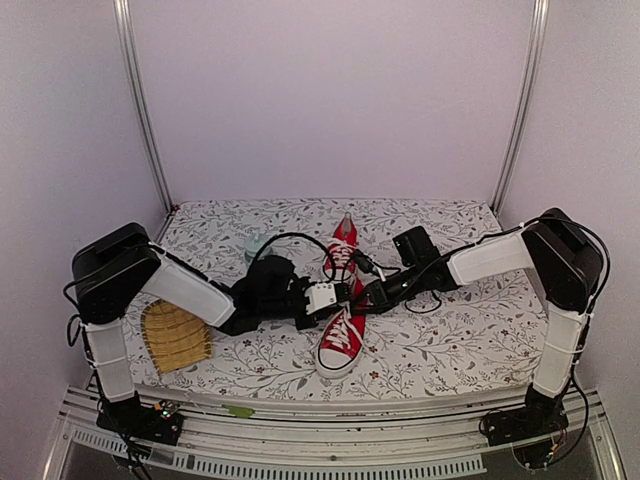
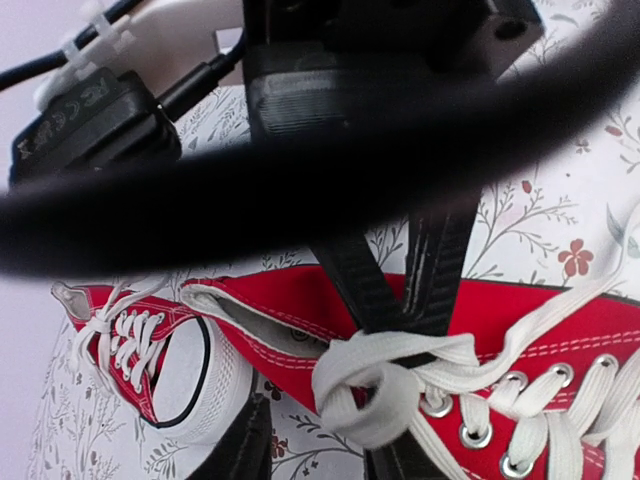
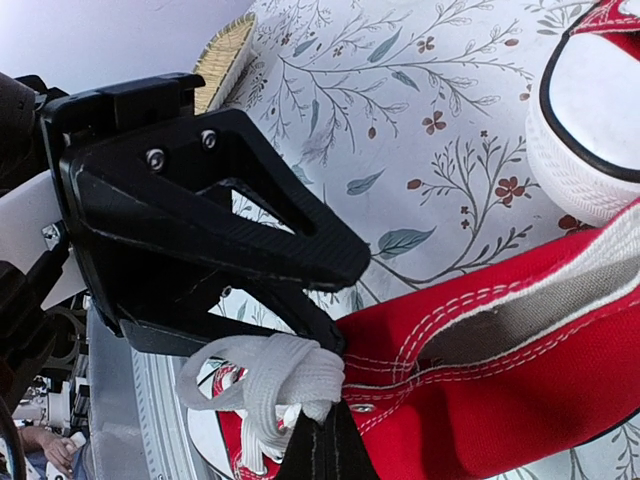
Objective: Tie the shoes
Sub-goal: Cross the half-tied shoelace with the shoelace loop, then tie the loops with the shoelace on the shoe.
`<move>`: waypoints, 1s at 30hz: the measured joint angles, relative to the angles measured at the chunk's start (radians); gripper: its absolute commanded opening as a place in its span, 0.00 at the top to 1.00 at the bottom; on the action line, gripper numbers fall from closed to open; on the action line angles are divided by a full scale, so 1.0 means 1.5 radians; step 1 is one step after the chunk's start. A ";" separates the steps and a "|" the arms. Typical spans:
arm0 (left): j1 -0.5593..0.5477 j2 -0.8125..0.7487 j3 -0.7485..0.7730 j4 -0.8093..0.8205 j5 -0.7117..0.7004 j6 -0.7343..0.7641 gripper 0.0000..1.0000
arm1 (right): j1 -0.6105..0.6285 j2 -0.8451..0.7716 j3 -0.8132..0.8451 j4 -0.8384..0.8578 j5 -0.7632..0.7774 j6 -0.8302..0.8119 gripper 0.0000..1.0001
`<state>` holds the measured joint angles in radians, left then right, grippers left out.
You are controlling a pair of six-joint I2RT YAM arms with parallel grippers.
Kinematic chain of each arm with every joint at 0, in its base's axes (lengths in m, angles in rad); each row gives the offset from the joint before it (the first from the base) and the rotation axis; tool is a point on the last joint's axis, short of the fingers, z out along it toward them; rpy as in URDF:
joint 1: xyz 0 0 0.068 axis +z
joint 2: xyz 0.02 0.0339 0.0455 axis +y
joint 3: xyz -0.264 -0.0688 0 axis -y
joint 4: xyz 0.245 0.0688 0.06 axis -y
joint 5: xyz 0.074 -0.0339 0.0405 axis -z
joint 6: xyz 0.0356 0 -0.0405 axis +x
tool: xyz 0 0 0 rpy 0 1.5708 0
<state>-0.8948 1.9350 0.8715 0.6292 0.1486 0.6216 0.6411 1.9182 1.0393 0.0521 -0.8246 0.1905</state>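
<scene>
1. The right gripper (image 2: 398, 322) is seen with its thin black fingers brought together, pinched on a bunched lace loop (image 2: 368, 390) at the throat of the near shoe (image 1: 340, 342).
2. The left gripper (image 3: 345, 305) is held with its jaws parted. The loop hangs just under its lower finger, and whether that finger is touched by the lace cannot be told.
3. Both grippers are placed over the near shoe, which lies on the floral tablecloth (image 1: 450, 340) with its white toe cap turned toward the arm bases. The far shoe (image 1: 345, 243) lies just beyond it.
4. The shoes are judged light and their canvas soft, so a shoe is likely to be dragged across the cloth if a lace is pulled hard.
5. The flat white laces are judged limp and easily flattened. They are best taken close to the base of a loop or on a free end, never on the canvas.
6. In the overhead view both shoes are placed together, along with a woven mat (image 1: 175, 335) beside the left arm, but the lace work is hidden under the grippers.
7. The metal eyelets and the loop's folds are shown by the left wrist view, which is partly blocked by a blurred black cable (image 2: 300, 190).
8. The gap between the left jaws is shown side-on only by the right wrist view.
</scene>
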 measured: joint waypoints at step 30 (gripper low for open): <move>-0.016 -0.074 -0.002 -0.065 0.056 0.041 0.71 | 0.004 0.000 0.025 -0.041 -0.003 -0.024 0.99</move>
<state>-0.9184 1.8236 0.8680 0.5312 0.2333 0.6830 0.6476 1.9186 1.0763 -0.0090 -0.8288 0.1543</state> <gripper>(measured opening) 0.328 0.008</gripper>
